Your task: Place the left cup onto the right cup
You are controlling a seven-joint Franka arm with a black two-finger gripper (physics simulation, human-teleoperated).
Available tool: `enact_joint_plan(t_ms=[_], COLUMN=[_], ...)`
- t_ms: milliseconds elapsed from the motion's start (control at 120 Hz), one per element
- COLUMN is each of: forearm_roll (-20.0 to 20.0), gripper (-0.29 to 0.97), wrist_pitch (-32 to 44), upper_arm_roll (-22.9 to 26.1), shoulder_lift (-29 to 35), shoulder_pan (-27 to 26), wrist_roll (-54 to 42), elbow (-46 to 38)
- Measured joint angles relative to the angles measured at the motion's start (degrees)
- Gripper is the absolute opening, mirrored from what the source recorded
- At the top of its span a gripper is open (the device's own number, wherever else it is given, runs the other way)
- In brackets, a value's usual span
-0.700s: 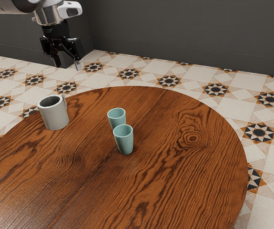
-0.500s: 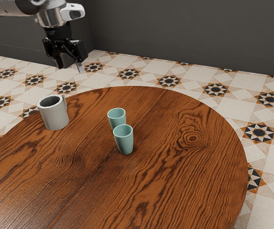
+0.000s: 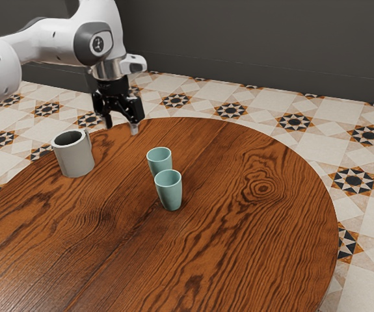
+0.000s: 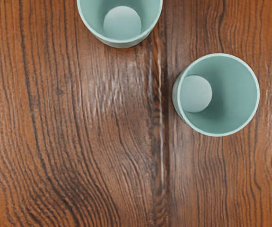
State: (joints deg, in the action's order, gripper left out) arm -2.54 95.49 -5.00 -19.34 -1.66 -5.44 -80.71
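Two teal cups stand upright and empty near the middle of the round wooden table (image 3: 239, 221). The farther cup (image 3: 159, 160) and the nearer cup (image 3: 168, 189) are close together without touching. My gripper (image 3: 121, 124) hangs open above the table's far edge, up and to the exterior view's left of the farther cup, with nothing between its fingers. From the hand's camera I look straight down into both cups: one cup (image 4: 119, 21) is cut by the picture's edge, the other cup (image 4: 216, 94) shows whole.
A grey mug (image 3: 73, 153) stands on the table at the exterior view's left, below and left of my gripper. Patterned floor tiles (image 3: 291, 110) surround the table.
My arm has come down and moved toward the exterior view's right, bringing the gripper from high over the floor to just above the table's far edge. The cups and mug have not moved.
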Motion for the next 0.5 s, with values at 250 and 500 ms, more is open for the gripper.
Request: enact_joint_plan(t_ms=[250,500], forearm_roll=[-0.1,-0.6], gripper=[0.65,0.65], wrist_pitch=[2.4,3.1], upper_arm_roll=[0.4,0.5], shoulder_lift=[-8.4,-13.9], shoulder_pan=[-0.2,0.1], wrist_roll=[-0.5,-0.9], elbow=[7.6,12.8])
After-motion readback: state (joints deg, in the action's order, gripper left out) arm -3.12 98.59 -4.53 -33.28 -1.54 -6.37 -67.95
